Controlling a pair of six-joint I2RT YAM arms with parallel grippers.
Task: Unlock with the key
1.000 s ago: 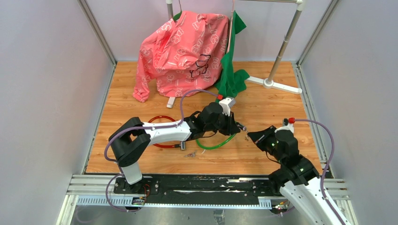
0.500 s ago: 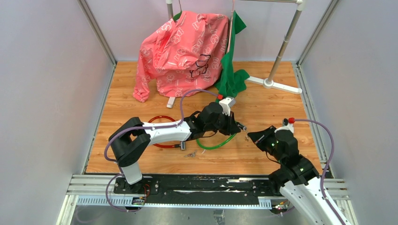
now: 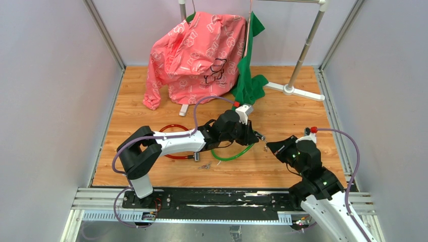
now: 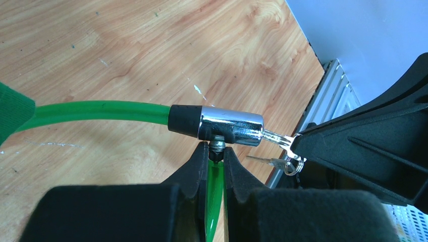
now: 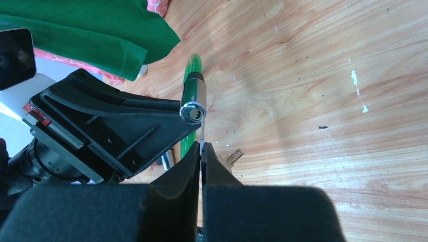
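Right, top view: left gripper (image 3: 256,135) & right gripper (image 3: 269,144) meet nose to nose above bench (image 3: 282,116). 2 cable loops: green cable lock (image 3: 232,158) held, red loop (image 3: 174,125) lying apart.

Left wrist: jaws narrow, pinching green cable just under chrome barrel (image 4: 231,126). Key (image 4: 276,139) at barrel mouth, 1 spare key (image 4: 267,161) dangling off ring.

Right wrist: jaws closed on key bow, blade by keyhole (image 5: 193,114); can't tell depth.

Handling, I reckon: cable springy, barrel slick, key thin. You hold bow flat, twist gently.
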